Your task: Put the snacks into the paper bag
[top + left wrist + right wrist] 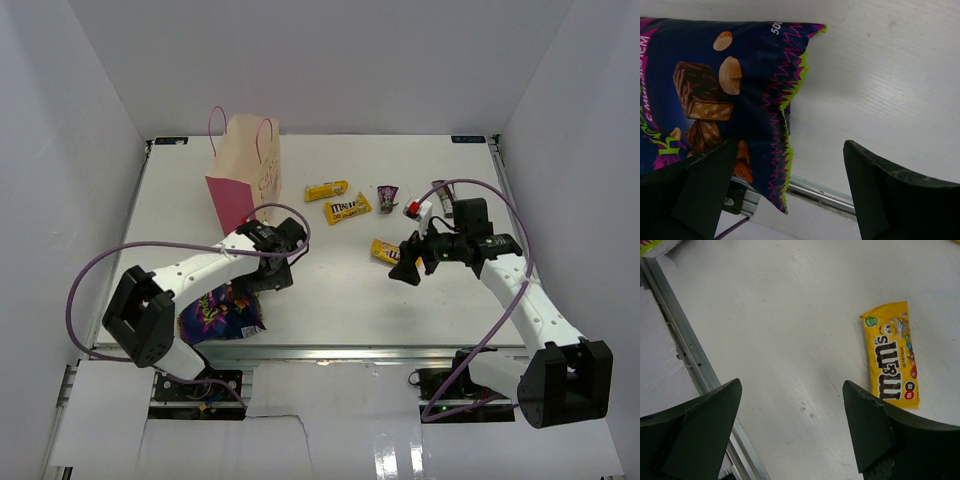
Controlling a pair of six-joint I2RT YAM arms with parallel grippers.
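Note:
The pink paper bag [245, 170] stands upright at the back left. The purple chip bag [220, 312] lies at the table's front edge; in the left wrist view [725, 90] its zigzag edge overhangs the rail. My left gripper [268, 280] [790, 195] is open and empty, its left finger over the bag's corner. Yellow candy packets lie at mid-table [326, 190] [347, 208] [386, 250]. The tiny purple wrapper [388, 197] lies beside them. A dark bar [441, 190] shows partly behind the right arm. My right gripper [405, 268] [790, 430] is open and empty, at the front right of a yellow packet [892, 360].
A small red and white part sits on the right wrist. A metal rail [685, 355] runs along the table's front edge. White walls close in the left, back and right sides. Purple cables loop over both arms.

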